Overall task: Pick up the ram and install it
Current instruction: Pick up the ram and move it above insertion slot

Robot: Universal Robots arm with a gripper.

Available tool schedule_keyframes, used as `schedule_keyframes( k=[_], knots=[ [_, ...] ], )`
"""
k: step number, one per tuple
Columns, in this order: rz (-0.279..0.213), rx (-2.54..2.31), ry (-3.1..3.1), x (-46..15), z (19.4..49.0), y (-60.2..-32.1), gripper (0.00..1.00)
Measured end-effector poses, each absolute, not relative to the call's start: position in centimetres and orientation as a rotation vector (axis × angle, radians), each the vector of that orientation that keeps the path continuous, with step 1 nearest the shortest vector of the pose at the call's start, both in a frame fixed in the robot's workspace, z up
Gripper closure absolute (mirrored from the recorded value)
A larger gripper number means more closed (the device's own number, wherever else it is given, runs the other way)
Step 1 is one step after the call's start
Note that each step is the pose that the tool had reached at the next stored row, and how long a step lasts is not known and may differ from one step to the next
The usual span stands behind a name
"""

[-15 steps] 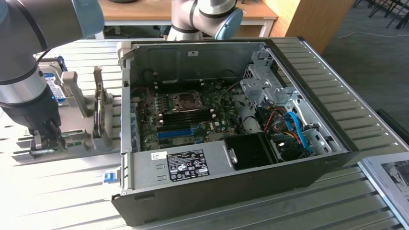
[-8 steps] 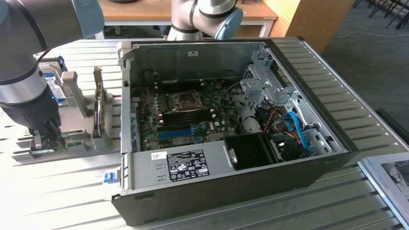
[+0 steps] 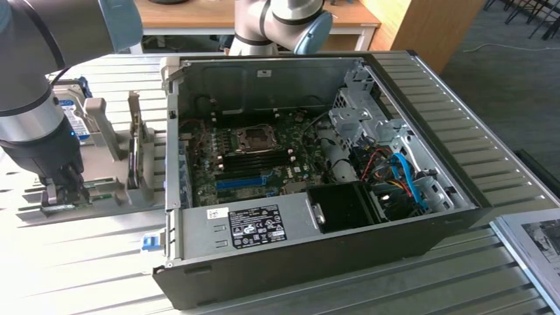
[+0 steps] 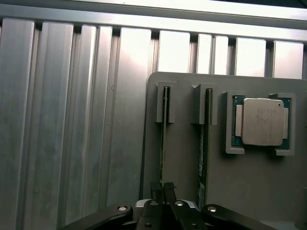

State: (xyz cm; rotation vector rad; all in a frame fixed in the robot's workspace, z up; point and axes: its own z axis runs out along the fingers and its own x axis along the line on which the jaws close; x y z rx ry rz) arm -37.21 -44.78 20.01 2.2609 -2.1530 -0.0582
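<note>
Clenched on the thin edge of the ram (image 4: 163, 139), the hand (image 4: 163, 190) has its two dark fingertips pressed together with the board between them. That ram, a long narrow green circuit-board stick, stands on edge in a slot of a flat grey plastic holder (image 4: 184, 163). Just beside it, in the neighbouring parallel slot, stands a second green memory stick (image 4: 203, 143), apart from the fingers. Further along the same holder a square silver processor chip (image 4: 261, 122) lies flat in its own corner brackets. The holder rests on a ribbed aluminium bench (image 3: 88, 262). In the exterior view the hand (image 3: 68, 189) reaches straight down onto the holder at the exterior view's left, near the front edge of the holder. To the exterior view's right of it lies an open black computer case (image 3: 350, 236), its green motherboard (image 3: 254, 157) exposed, with a long blue slot (image 3: 240, 182) on that board, well apart from the ram.
</note>
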Motion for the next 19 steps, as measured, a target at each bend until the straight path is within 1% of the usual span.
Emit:
schedule_keyframes(
  k=[19],
  knots=[
    [-0.059, 2.236, -2.180, -37.22, 20.01, -44.78, 0.88]
  ],
)
